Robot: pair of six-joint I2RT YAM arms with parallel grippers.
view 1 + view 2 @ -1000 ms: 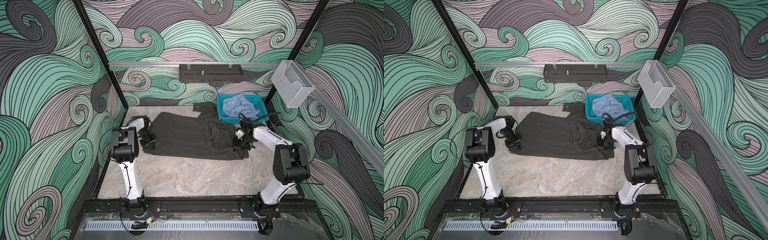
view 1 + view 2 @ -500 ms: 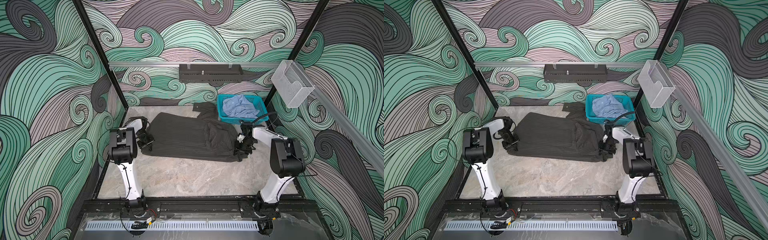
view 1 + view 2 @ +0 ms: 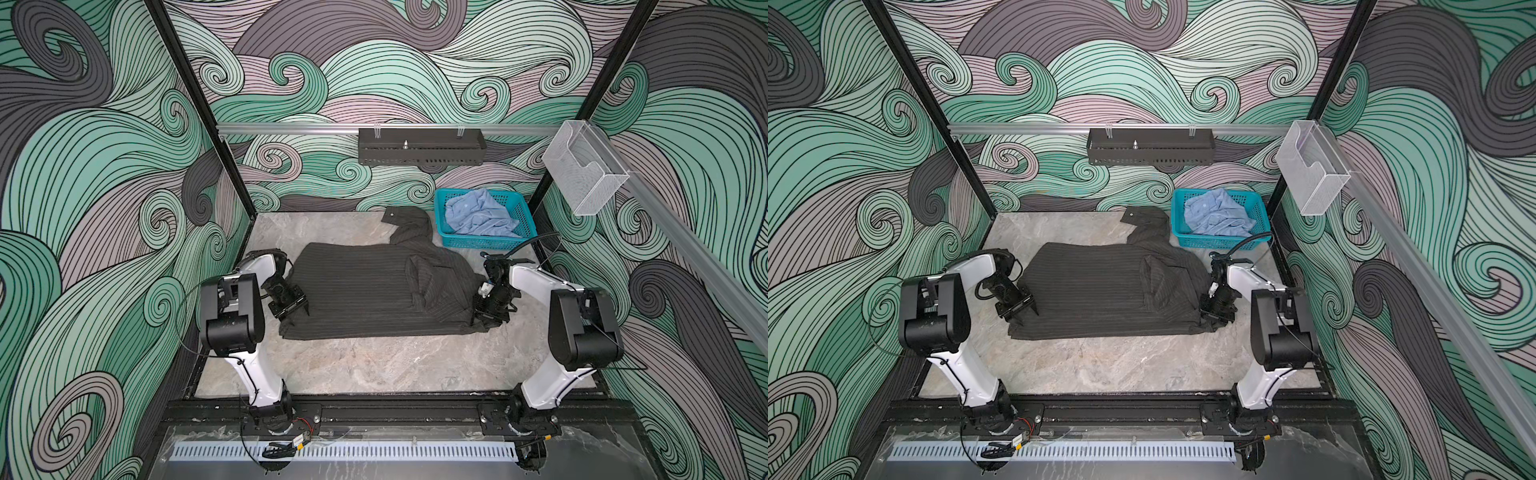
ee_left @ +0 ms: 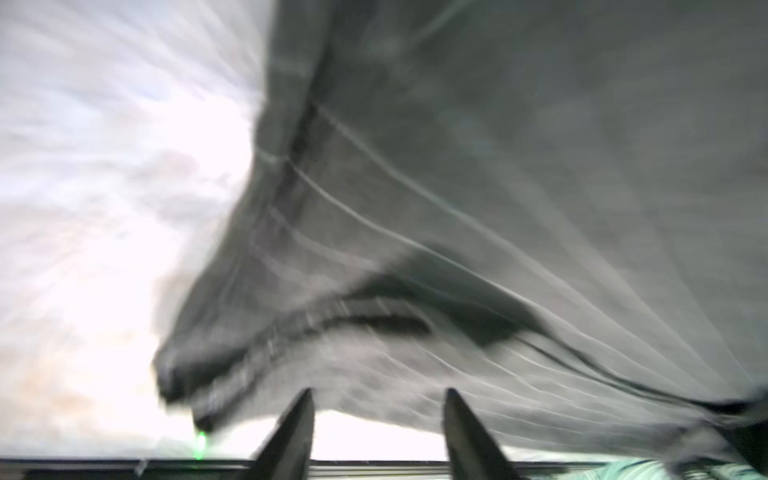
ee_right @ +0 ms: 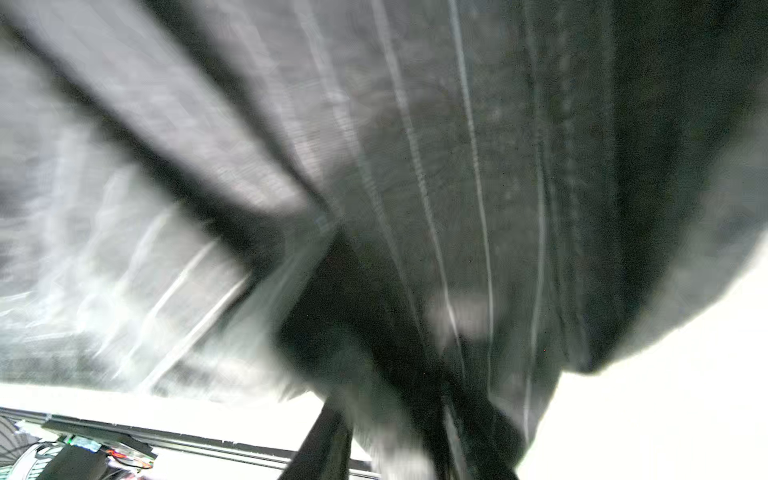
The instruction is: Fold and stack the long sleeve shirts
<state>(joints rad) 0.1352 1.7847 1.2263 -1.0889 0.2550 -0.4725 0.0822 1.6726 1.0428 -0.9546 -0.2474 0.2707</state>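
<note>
Swirly teal-and-grey walls [image 3: 83, 187] all round, marble-look surface [image 3: 374, 365] in the middle. Grey shirt [image 3: 365, 291] is spread out crosswise on the surface, with a lumpy folded-over bit on its right half and one sleeve [image 3: 409, 226] trailing toward the back, ending just beside the basket [image 3: 482, 242]. Blue shirt [image 3: 478, 214] sits crumpled inside that basket, back right corner.

Left claw [image 3: 296, 312] is down at the grey shirt's left edge. In the left wrist view its fingers [image 4: 291, 432] are spread with nothing between them and the cloth is just past the tips, so it's released. Right claw [image 3: 490, 316] is pressed up against the shirt's right edge. That wrist view is a smeary mess with cloth draped over the fingers [image 5: 328, 436], so honestly can't tell if it's grasping anything.
</note>
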